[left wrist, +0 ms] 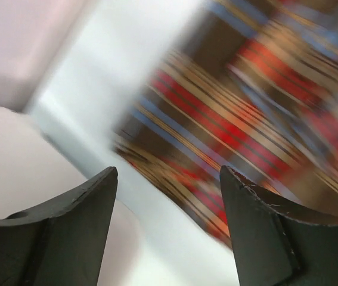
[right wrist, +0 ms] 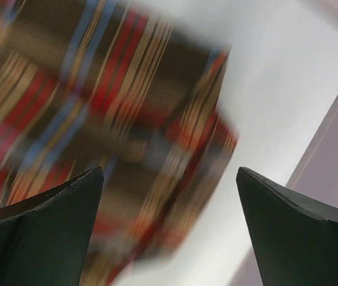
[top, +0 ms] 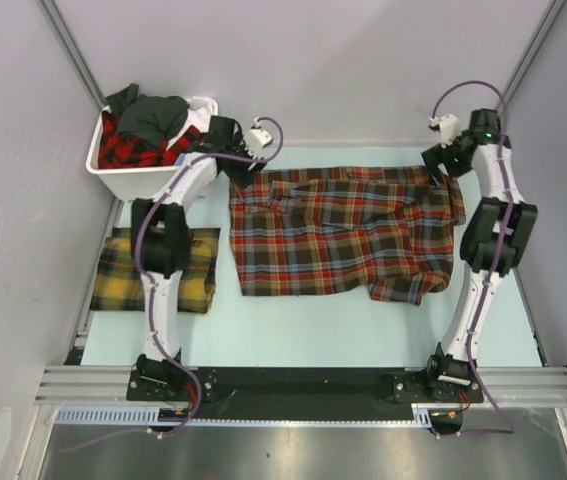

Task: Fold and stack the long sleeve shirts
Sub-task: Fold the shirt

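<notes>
Left hand (left wrist: 169, 173) spread, empty, right hand (right wrist: 170, 173) likewise, at red-brown shirt's (top: 343, 230) far corners

Finding no text, label, brand, number or sign clear enough to read anywhere in these views.
</notes>
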